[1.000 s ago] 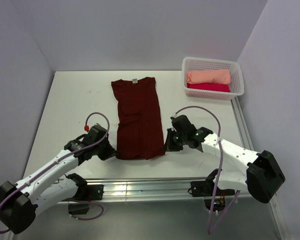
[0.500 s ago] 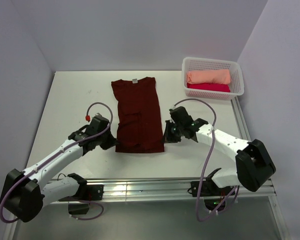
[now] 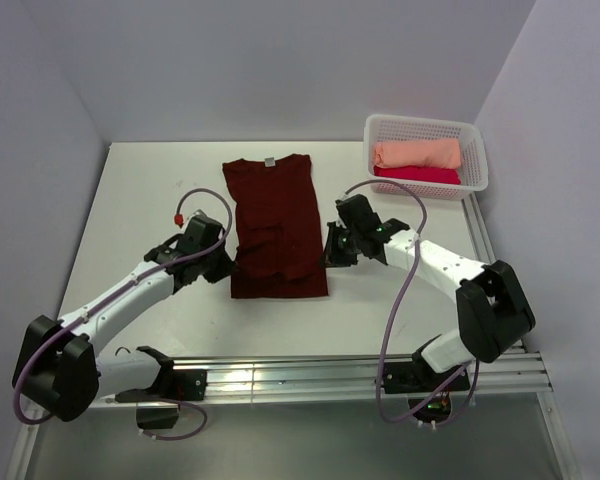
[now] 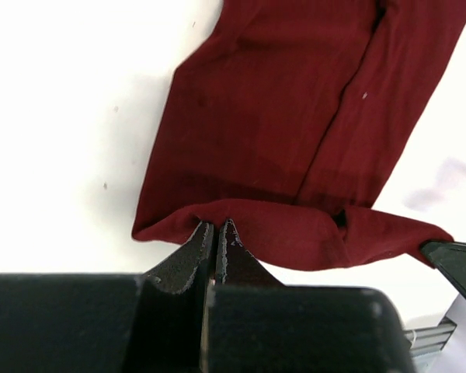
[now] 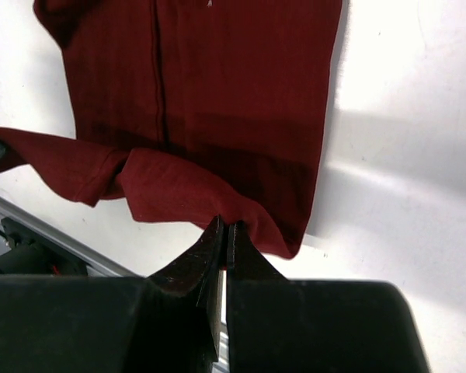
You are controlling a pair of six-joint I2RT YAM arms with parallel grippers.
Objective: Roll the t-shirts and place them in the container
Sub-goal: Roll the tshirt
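Observation:
A dark maroon t-shirt (image 3: 273,215) lies folded into a long strip on the white table, its grey neck label (image 3: 269,161) at the far end. Its near hem is turned over into a fold (image 3: 278,283). My left gripper (image 3: 227,262) is shut on the fold's left end, seen in the left wrist view (image 4: 215,225). My right gripper (image 3: 329,251) is shut on the fold's right end, seen in the right wrist view (image 5: 226,227). A peach t-shirt (image 3: 416,154) and a crimson t-shirt (image 3: 417,175) lie rolled in the basket.
A white mesh basket (image 3: 477,160) stands at the table's far right corner. Grey walls close in the left, back and right. A metal rail (image 3: 310,378) runs along the table's near edge.
Both grippers have moved away from the near edge with the shirt's hem, turning it over onto the shirt. The visible strip has become shorter.

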